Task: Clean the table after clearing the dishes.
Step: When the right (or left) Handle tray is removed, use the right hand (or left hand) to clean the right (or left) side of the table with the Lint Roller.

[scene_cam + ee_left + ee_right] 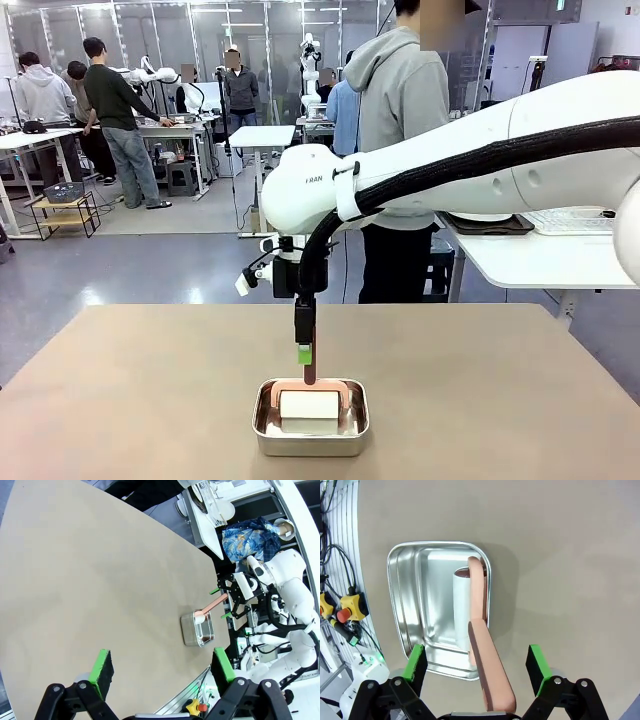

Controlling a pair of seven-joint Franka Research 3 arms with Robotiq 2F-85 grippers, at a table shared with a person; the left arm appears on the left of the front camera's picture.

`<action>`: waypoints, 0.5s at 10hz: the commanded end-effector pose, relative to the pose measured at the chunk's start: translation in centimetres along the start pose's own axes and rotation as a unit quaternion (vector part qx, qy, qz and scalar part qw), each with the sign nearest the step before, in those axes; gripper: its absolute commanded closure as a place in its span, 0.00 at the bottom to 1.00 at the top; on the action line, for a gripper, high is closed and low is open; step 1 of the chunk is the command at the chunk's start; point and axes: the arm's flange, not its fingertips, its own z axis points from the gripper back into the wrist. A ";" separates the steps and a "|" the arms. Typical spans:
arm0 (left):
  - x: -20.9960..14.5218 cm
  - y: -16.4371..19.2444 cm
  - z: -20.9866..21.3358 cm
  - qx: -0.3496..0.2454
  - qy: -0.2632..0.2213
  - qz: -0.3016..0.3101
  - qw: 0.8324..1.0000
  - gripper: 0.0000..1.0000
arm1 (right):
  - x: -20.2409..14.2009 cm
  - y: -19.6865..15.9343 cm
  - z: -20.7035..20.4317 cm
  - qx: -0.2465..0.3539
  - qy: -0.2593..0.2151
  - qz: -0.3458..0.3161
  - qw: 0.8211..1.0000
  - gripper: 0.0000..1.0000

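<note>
The steel pan (311, 432) sat at the near edge of the surface (150, 380), keeping the roller (309, 404) handy. The right gripper (476, 662) stood open astride its pink handle (477, 595), apparently to grasp it. The left gripper (162, 670) hung open, aside.

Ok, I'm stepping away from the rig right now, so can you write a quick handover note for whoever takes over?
Left gripper: open, empty, above the table.
Right gripper: open, fingers either side of the pink handle of the roller, not closed on it.
The roller lies in the steel pan, at the middle of the table's near edge.
Done: clearing appears finished.
Left: grip the handle, lift the roller, clean the tabletop.
</note>
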 end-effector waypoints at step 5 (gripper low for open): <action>-0.1 0.0 0.3 -0.007 -0.001 0.001 1.000 0.00 | -0.2 -0.3 0.1 0.000 0.009 -0.009 1.000 0.19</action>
